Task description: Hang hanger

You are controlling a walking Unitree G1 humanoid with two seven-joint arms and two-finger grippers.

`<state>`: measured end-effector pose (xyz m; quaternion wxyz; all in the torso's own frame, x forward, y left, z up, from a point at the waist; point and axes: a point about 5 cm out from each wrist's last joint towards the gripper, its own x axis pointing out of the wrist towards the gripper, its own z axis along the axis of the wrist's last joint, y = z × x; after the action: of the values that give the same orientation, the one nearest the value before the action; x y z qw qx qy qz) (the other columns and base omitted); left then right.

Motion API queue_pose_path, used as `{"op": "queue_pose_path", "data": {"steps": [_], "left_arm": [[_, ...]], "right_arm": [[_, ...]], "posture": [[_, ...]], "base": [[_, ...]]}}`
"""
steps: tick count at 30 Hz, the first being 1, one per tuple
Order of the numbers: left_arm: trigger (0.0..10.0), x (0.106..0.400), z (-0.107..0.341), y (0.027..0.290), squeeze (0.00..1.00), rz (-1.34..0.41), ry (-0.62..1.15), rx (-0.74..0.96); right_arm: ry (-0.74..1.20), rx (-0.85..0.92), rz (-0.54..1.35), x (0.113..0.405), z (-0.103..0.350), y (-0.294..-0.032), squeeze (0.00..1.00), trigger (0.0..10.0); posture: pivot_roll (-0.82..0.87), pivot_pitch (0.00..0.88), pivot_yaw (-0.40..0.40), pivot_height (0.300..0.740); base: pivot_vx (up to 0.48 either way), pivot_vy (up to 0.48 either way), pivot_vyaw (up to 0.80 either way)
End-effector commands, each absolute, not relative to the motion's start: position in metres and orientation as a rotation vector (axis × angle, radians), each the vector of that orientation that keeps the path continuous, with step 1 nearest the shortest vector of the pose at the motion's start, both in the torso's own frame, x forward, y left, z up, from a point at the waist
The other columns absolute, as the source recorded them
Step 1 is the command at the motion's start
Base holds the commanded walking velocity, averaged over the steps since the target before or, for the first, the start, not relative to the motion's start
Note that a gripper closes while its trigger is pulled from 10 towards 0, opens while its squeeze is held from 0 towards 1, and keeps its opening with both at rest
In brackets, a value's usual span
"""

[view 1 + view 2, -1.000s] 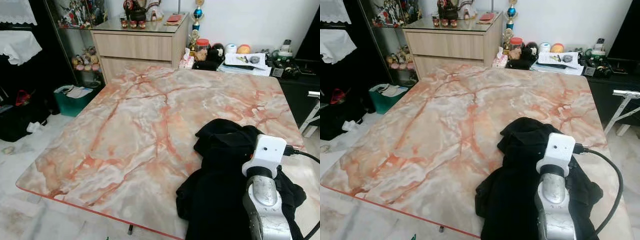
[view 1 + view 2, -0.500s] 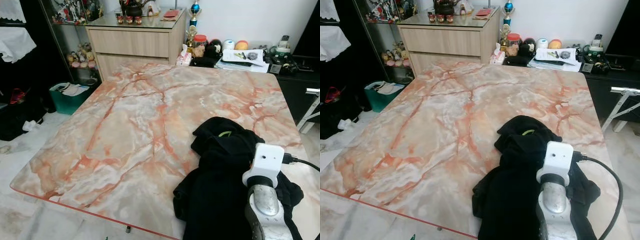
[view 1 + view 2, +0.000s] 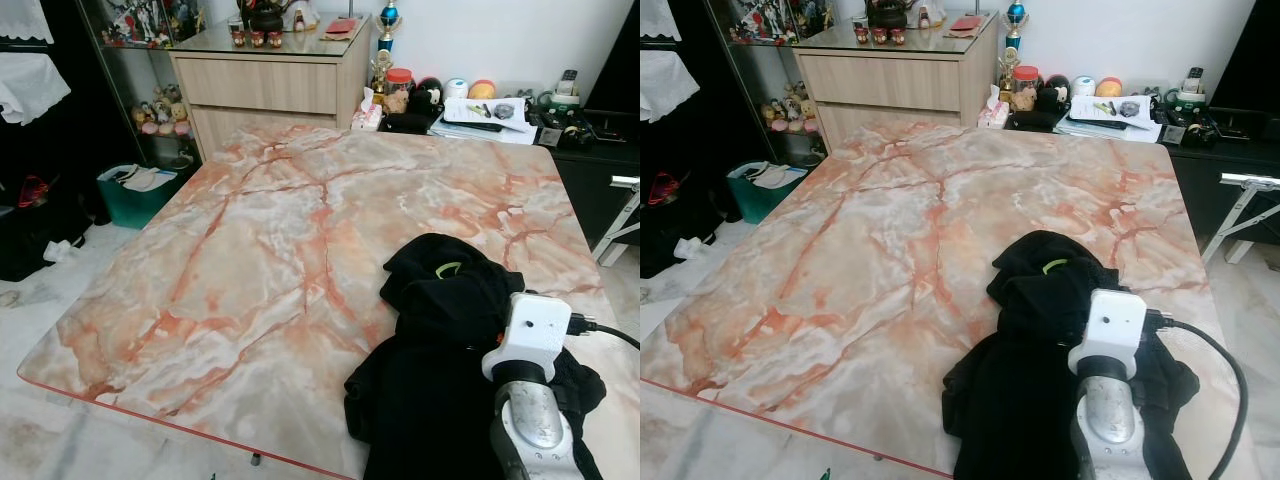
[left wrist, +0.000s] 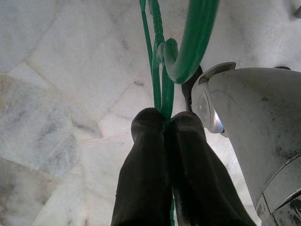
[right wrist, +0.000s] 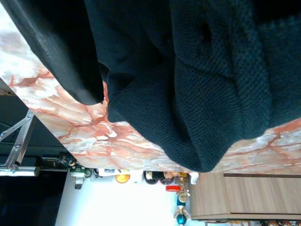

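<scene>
Left wrist view: the left gripper has its jaws pressed together on the thin wires of a green hanger, above pale marble floor. The hanger's long axis runs straight out from the fingertips, its thick curved hook coming close to them. In the head views, a black garment lies heaped on the marble table, at the near right corner. The right arm reaches over the garment; its wrist camera looks at black cloth, and I cannot tell how its jaws stand.
</scene>
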<state>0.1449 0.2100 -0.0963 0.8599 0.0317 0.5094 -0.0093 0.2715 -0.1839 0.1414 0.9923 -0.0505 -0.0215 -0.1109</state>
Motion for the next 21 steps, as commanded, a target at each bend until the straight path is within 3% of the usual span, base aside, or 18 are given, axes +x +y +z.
{"op": "queue_pose_path", "data": {"steps": [1,21], "left_arm": [[10.0,0.1346,-0.1013,0.2041,0.0,-0.049,1.117,0.065],[10.0,0.1348,-0.1012,0.2043,0.0,-0.044,1.115,0.063]], "right_arm": [[-0.058,-0.094,-0.224,0.27,0.1451,-0.1829,0.0,10.0],[-0.059,-0.086,-0.234,0.2704,0.142,-0.183,0.0,10.0]], "posture": [[0.06,0.087,0.043,0.74],[0.07,0.079,0.046,0.74]], "base": [[0.0,0.0,0.0],[0.0,0.0,0.0]]}}
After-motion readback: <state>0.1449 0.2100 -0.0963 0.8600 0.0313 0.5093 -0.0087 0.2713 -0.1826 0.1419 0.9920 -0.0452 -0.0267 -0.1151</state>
